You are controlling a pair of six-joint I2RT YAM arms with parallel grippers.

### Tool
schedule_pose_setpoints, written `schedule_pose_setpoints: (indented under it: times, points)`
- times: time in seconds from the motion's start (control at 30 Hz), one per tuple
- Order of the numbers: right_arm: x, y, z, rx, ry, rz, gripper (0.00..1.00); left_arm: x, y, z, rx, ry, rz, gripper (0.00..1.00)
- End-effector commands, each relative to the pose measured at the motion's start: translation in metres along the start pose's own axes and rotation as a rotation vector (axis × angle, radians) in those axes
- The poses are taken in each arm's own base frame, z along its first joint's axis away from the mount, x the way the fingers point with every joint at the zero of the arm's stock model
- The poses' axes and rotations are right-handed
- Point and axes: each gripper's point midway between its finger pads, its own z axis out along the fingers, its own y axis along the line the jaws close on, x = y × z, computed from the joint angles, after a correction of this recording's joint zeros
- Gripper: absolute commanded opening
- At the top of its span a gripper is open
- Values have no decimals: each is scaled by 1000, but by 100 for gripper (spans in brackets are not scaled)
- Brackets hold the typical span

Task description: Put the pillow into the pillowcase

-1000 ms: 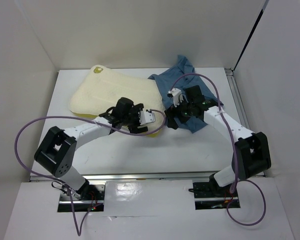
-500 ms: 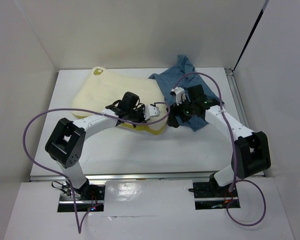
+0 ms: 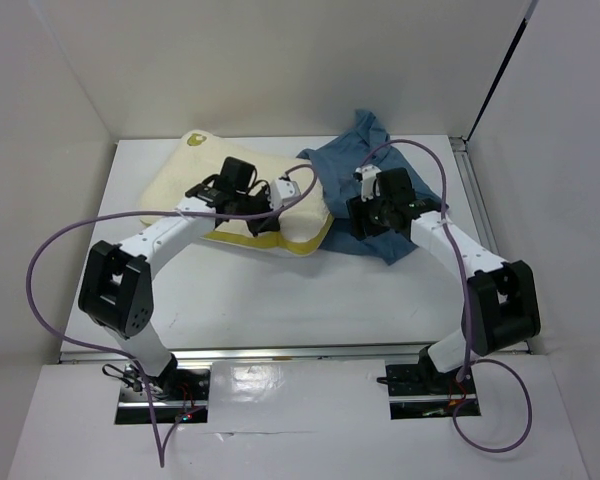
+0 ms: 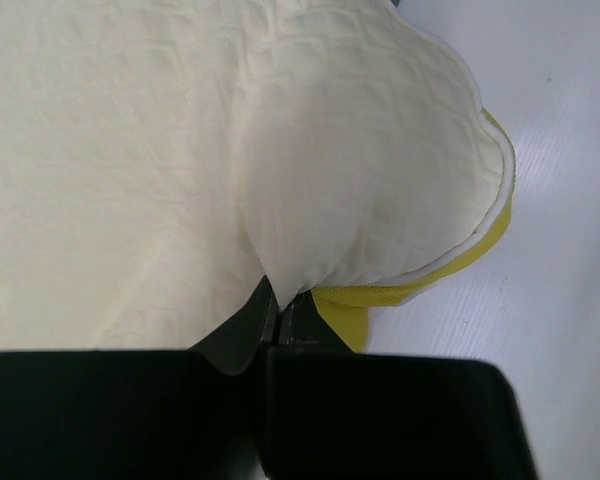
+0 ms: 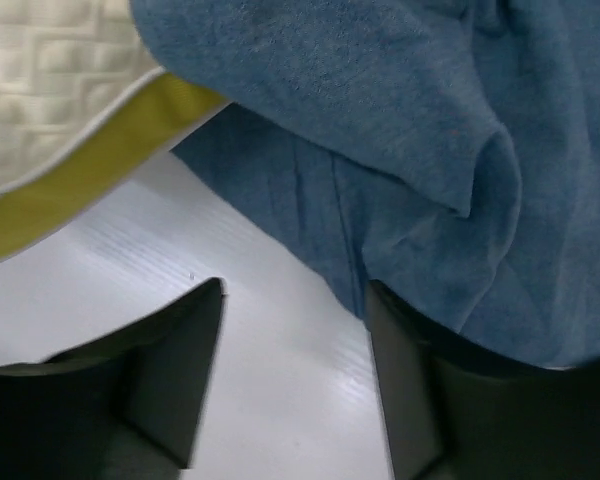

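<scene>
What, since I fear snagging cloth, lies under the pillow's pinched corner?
Only bare white table shows beneath the pillow near the shut left hand; farther in, the pillow hides everything.

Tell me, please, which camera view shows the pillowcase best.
The top external view: it shows most of the pillowcase, crumpled beside the pillow. The right wrist view shows only close folds; the left wrist view, almost nothing.

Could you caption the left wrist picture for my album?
Left gripper pinching a fold of the cream pillow, its yellow edge showing against the white table.
</scene>
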Motion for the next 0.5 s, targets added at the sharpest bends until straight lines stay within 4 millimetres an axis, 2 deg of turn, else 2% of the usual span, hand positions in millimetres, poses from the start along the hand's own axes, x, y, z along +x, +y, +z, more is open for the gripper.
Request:
schedule_pose_setpoints:
  times: [0.0,0.07,0.1,0.13,0.2,0.27,0.37,0.4,0.47]
  points:
    - [-19,-8,12,31,-68,53,61,-48,-1,-39,9,-111,-18,0]
    - [-24,-4,22,4,-68,78,56,-59,0,-45,10,-128,-19,0]
    - [-28,1,24,-28,-76,76,50,-60,-3,-47,22,-125,-25,0]
    - [-26,5,27,-51,-68,87,39,-65,-3,-49,26,-137,-28,0]
    - [-33,13,33,-90,-73,88,34,-75,-3,-54,29,-156,-27,0]
    - [-28,25,43,-111,-52,80,33,-79,3,-58,20,-159,-40,0]
    - [-39,26,47,-85,-89,57,33,-81,5,-59,34,-163,-70,0]
    - [-34,28,53,-79,-80,51,34,-89,6,-63,33,-181,-58,0]
    - [-33,19,58,-21,-86,95,35,-91,10,-65,36,-187,-73,0]
